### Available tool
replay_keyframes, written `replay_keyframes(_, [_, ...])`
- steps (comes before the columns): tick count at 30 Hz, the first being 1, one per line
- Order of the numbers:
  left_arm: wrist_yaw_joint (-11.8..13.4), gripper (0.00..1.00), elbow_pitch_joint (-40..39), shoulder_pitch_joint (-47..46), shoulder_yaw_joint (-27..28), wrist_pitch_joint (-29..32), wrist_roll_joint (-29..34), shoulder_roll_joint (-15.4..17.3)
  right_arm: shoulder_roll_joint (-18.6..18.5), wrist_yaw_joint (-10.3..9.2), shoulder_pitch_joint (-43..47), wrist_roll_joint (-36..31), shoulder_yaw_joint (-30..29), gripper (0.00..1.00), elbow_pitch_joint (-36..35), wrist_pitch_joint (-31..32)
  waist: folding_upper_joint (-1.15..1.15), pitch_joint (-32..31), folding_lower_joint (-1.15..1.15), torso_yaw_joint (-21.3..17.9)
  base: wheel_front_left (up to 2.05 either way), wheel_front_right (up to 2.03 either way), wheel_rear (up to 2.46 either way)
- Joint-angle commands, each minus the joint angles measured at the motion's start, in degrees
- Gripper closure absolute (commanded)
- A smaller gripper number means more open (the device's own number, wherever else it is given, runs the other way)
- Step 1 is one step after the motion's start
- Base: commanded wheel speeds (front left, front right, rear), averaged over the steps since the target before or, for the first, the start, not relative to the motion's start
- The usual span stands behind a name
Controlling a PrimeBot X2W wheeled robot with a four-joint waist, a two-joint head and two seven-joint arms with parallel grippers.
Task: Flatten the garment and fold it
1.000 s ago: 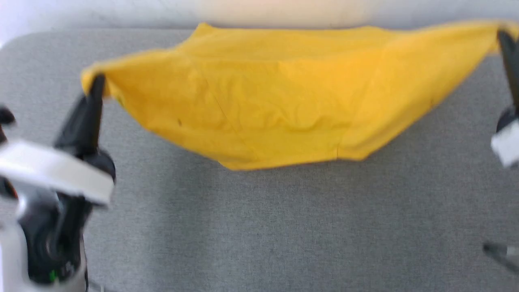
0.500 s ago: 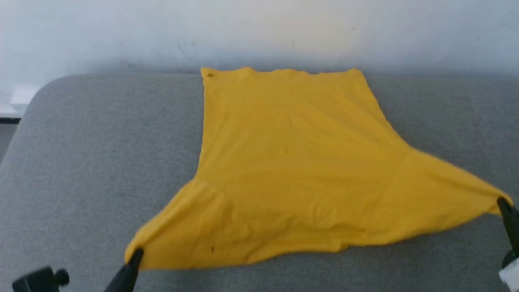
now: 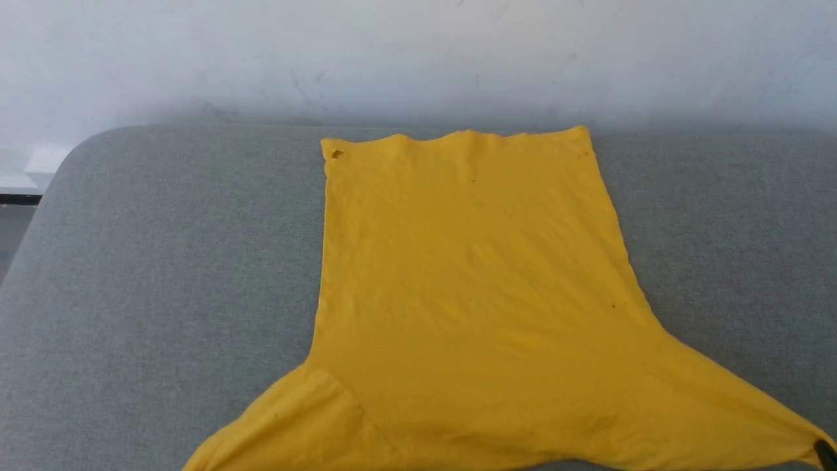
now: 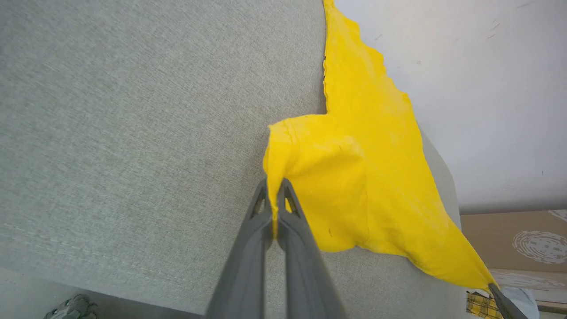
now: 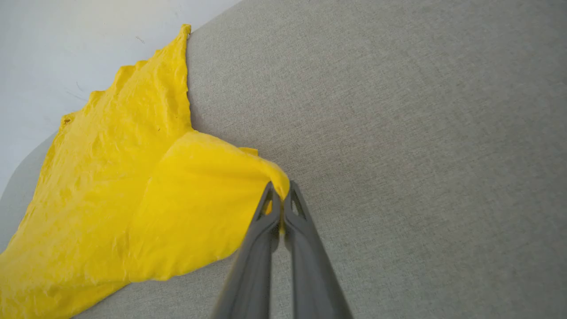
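Observation:
The garment (image 3: 471, 294) is a plain yellow T-shirt lying spread on the grey table (image 3: 163, 261), hem toward the far wall and sleeves toward me. In the left wrist view my left gripper (image 4: 275, 188) is shut on the tip of one sleeve of the garment (image 4: 367, 146), lifting it slightly off the cloth surface. In the right wrist view my right gripper (image 5: 280, 190) is shut on the other sleeve tip of the garment (image 5: 133, 177). The right gripper (image 3: 825, 451) shows as a dark tip at the head view's bottom right corner. No print shows on the upper side.
A white wall (image 3: 418, 59) stands right behind the table's far edge. The table's rounded left corner (image 3: 72, 157) drops to the floor. A cardboard box (image 4: 522, 239) stands beyond the table's right end in the left wrist view. Bare grey surface lies either side of the shirt.
The camera has shifted. The garment, earlier hanging stretched in the air between both grippers, now lies spread on the table with its sleeves drawn toward me. Both grips are unchanged.

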Motion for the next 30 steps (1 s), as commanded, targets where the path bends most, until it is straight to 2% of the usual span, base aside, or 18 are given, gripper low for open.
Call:
replay_keyframes(1, [0.43,1.00,-0.33,0.32,0.37,0.04,0.11,0.21,0.13,-0.04,0.44,0.29,-0.36,1.00,-0.33,0.07,0.00,0.08,0.00,-0.10,0.00,0.00,0.00])
replay_keyframes(8, [0.77,1.00,-0.52,-1.81,-1.36,-1.37,2.21,-0.55,0.13,-0.04,0.27,-2.65,2.13,1.00,2.64,-2.02,0.00,0.29,0.00,-0.32,0.00,0.00,0.00])
replay_keyframes(9, [0.79,1.00,-0.55,-2.21,-1.65,-1.55,2.61,-0.58,0.13,-0.04,0.01,-3.19,2.67,0.80,3.33,-2.40,0.00,0.28,0.00,-0.30,0.00,0.00,0.00])
replay_keyframes(11, [0.85,1.00,-0.69,-2.79,-2.19,-1.80,3.17,-0.71,0.13,-0.04,-0.77,-4.94,3.61,0.00,3.93,-2.97,0.00,0.29,0.00,-0.27,0.00,0.00,0.00])
replay_keyframes(14, [0.83,1.00,-1.37,-3.43,-2.74,-2.34,3.95,-0.87,0.13,-0.04,-3.27,-7.04,5.04,0.00,1.99,-2.41,0.00,0.76,0.00,-0.33,0.00,0.00,0.00])
replay_keyframes(17, [0.62,1.00,-2.51,-4.10,-3.15,-2.97,4.28,-1.14,0.14,-0.04,-8.63,-10.58,5.28,0.00,-3.02,-0.19,0.00,2.14,0.00,-0.21,0.00,0.00,0.00])
replay_keyframes(20, [0.20,1.00,-3.62,-5.06,-3.64,-3.29,5.26,-0.66,-0.65,-0.04,-17.19,-13.90,4.96,0.00,-8.25,2.68,0.00,4.15,0.00,0.60,0.00,0.00,0.00])
replay_keyframes(23, [-0.17,1.00,-4.78,-6.38,-4.26,-3.63,6.01,-0.42,-3.43,-0.04,-27.53,-17.27,5.71,0.00,-11.60,5.12,0.00,6.60,0.00,1.85,0.00,0.00,0.00])
replay_keyframes(27, [-0.96,1.00,-6.16,-8.26,-5.41,-4.19,6.89,-0.25,-5.73,-0.04,-42.48,-20.00,8.94,0.00,-10.67,8.86,0.00,10.40,0.00,3.68,0.00,0.00,0.00])
replay_keyframes(30, [-1.75,1.00,-6.84,-9.94,-6.34,-4.55,7.73,0.11,-7.73,-0.04,-52.98,-22.99,11.26,0.00,-5.62,11.67,0.00,13.53,0.00,5.46,0.00,0.00,0.00])
